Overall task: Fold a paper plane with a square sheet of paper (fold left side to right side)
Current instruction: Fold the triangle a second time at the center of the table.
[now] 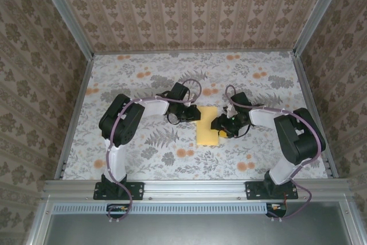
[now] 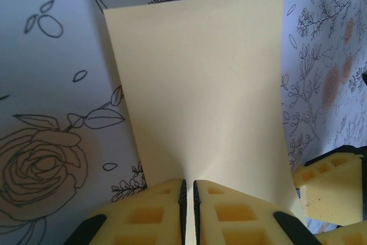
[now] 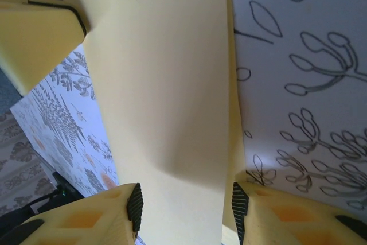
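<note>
1. Note floral-print table [image 1: 143,73], enclosed by damask-papered walls [image 1: 189,4].
2. Locate square sheet of paper [image 1: 207,125], folded to a rectangle, flat at table centre.
3. Confirm left gripper [image 2: 188,190] nearly closed on the sheet's left edge.
4. Confirm right gripper [image 3: 186,205] spread, pads flanking the paper.
5. Read long axis as running near-to-far from the bases.

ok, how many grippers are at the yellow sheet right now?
2. Left gripper is nearly closed on the sheet at its left edge; right gripper straddles the right edge, jaws apart.
</note>
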{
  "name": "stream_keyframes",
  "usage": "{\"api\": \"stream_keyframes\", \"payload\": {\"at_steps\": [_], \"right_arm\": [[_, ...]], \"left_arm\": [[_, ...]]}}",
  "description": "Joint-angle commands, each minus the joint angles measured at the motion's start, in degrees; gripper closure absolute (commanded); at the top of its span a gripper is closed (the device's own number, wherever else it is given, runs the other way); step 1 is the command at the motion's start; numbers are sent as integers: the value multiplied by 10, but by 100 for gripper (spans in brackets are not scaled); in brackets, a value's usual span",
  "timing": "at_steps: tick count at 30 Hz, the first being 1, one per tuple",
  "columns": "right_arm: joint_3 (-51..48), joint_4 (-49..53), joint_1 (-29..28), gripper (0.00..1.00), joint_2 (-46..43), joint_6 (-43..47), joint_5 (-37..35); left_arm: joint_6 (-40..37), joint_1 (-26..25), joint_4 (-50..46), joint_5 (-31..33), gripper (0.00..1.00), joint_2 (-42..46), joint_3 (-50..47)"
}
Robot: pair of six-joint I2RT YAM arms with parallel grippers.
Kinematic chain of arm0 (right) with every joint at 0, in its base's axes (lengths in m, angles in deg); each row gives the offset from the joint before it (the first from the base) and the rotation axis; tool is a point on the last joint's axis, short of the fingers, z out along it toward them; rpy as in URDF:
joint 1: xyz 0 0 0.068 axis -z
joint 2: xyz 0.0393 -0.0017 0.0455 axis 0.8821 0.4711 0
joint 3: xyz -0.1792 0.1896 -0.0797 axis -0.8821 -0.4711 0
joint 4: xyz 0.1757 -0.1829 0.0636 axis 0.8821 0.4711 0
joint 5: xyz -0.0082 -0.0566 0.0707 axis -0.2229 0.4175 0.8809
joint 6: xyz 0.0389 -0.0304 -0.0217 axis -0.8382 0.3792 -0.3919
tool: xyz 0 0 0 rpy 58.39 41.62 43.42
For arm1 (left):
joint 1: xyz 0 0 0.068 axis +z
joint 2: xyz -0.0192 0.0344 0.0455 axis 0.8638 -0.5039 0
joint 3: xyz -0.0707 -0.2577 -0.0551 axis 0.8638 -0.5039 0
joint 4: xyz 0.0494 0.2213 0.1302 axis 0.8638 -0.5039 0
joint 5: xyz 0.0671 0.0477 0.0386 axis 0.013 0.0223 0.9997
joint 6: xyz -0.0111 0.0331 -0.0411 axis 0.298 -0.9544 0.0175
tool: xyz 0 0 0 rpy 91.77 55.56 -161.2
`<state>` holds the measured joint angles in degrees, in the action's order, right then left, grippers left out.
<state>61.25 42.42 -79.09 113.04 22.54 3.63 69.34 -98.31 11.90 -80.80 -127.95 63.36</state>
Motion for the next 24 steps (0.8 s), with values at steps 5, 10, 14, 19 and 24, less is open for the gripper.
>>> {"api": "stream_keyframes", "payload": {"at_steps": [5, 10, 14, 19, 24], "right_arm": [[26, -46, 2, 63, 11, -38, 13], [50, -47, 11, 66, 17, -47, 15], [87, -19, 17, 68, 28, -41, 14], [118, 8, 28, 68, 42, -30, 13], [131, 16, 29, 69, 52, -24, 6]], "left_arm": [[-43, -2, -1, 27, 73, 77, -20], [-113, -11, -32, 66, 51, 172, -53], [-156, -54, -50, 105, 41, 245, -95], [-175, -148, -46, 182, 33, 296, -139], [-180, -230, -49, 251, 27, 277, -137]]}}
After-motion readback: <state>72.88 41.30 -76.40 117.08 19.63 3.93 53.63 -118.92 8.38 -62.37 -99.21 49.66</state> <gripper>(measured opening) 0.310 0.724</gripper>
